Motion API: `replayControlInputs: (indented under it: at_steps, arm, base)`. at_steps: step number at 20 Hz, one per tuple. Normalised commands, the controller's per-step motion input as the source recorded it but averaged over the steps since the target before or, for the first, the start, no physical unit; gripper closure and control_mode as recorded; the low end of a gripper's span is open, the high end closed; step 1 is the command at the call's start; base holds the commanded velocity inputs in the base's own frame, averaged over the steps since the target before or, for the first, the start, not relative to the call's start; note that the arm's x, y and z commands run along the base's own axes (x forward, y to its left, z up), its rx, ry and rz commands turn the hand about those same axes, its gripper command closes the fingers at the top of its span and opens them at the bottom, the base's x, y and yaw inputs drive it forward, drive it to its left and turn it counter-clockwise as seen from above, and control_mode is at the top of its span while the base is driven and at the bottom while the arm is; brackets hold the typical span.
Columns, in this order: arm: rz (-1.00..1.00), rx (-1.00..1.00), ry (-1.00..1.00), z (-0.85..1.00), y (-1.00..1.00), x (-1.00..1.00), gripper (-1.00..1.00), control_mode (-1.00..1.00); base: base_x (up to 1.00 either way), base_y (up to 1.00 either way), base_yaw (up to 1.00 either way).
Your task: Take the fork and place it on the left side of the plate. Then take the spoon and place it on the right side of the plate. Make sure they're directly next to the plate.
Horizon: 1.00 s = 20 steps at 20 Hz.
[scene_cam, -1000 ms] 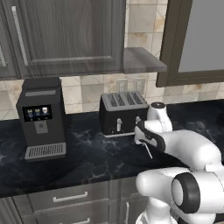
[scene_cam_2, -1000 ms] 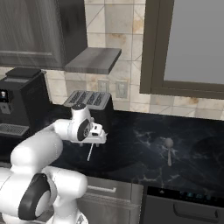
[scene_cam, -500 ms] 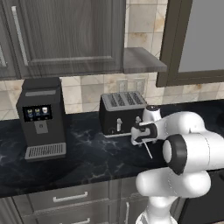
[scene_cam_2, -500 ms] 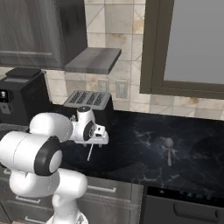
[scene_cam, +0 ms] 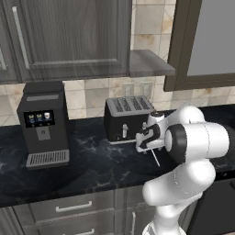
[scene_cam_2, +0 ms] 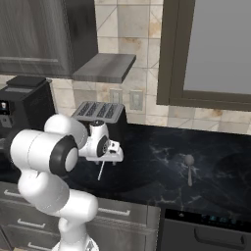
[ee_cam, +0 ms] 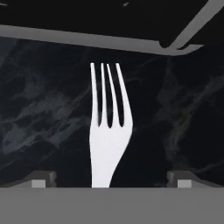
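The fork (ee_cam: pixel 107 131) lies on the dark marble counter (scene_cam: pixel 87 160) with its tines pointing away from the hand, midway between the two fingertips (ee_cam: pixel 43 178) and touching neither. From the base cameras the fork (scene_cam: pixel 155 158) (scene_cam_2: pixel 101 170) is a thin pale sliver just under my gripper (scene_cam: pixel 149 140) (scene_cam_2: pixel 109 158) (ee_cam: pixel 111 179), which hangs open right over it, in front of the toaster. The spoon (scene_cam_2: pixel 188 169) rests on the counter well to the right. The plate is out of view.
A black toaster (scene_cam: pixel 126 117) (scene_cam_2: pixel 100 115) stands close behind the gripper. A coffee machine (scene_cam: pixel 43 124) sits at the counter's left. Wall cabinets and a small shelf (scene_cam: pixel 149 62) hang above. An oven front (scene_cam_2: pixel 206 230) is at the lower right.
The arm's big white links have swung up and forward over the counter edge. The gripper has stayed open above the fork, which has not moved.
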Motion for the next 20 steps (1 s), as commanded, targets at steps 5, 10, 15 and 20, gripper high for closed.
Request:
replayControlInputs:
  at_steps: [5, 10, 15, 20]
  arm:
    - [0.0, 0.01, 0.0, -0.26, -0.02, 0.16, -1.0, -1.0]
    - [-0.01, 0.03, 0.01, -0.22, -0.05, -0.3, -1.0, -1.0]
    - [-0.05, 0.01, 0.04, -0.19, 0.0, -0.61, 1.0, -1.0]
    - [-0.02, 0.04, 0.0, 0.1, -0.01, -0.35, 1.0, -1.0]
  base:
    - [0.0, 0.0, 0.0]
    - [0.0, 0.0, 0.0]
    - [0.0, 0.0, 0.0]
    - [0.0, 0.0, 0.0]
